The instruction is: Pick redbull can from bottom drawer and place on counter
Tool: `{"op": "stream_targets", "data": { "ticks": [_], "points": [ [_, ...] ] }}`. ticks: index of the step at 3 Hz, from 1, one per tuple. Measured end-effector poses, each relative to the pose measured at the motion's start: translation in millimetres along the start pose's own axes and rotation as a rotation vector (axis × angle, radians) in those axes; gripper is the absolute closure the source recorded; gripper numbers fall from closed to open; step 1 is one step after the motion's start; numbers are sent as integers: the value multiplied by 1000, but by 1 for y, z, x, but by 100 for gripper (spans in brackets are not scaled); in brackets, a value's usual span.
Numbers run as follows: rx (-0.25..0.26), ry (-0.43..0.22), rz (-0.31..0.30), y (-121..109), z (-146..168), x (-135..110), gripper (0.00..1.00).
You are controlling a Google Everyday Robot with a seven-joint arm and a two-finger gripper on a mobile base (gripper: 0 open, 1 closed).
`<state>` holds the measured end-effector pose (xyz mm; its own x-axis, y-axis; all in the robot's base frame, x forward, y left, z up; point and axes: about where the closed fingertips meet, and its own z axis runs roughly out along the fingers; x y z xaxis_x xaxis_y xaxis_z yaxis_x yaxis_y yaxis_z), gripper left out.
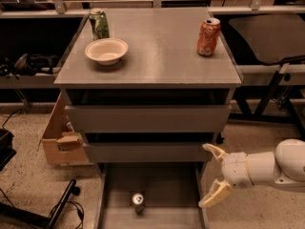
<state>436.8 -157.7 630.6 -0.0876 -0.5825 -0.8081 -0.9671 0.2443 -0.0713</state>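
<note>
One splayed claw (pixel 206 175) beside the bottom drawer (pixel 157 185)

You have a flat matte grey counter (pixel 157 56) carrying a green drink can (pixel 99 24) at back left, a cream round bowl (pixel 106 50) just in front of it, and an orange soda can (pixel 208 37) at back right. The gripper (pixel 206 176) hangs low, fingers spread, beside the bottom drawer's (pixel 162 185) right wall.
</note>
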Motion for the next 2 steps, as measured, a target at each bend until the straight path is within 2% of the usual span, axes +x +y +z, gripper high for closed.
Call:
{"op": "stream_targets", "data": {
  "ticks": [1,2],
  "points": [
    [0,-66,-24,-13,42,3,0],
    [18,-145,-35,-33,113,31,0]
  ]
}}
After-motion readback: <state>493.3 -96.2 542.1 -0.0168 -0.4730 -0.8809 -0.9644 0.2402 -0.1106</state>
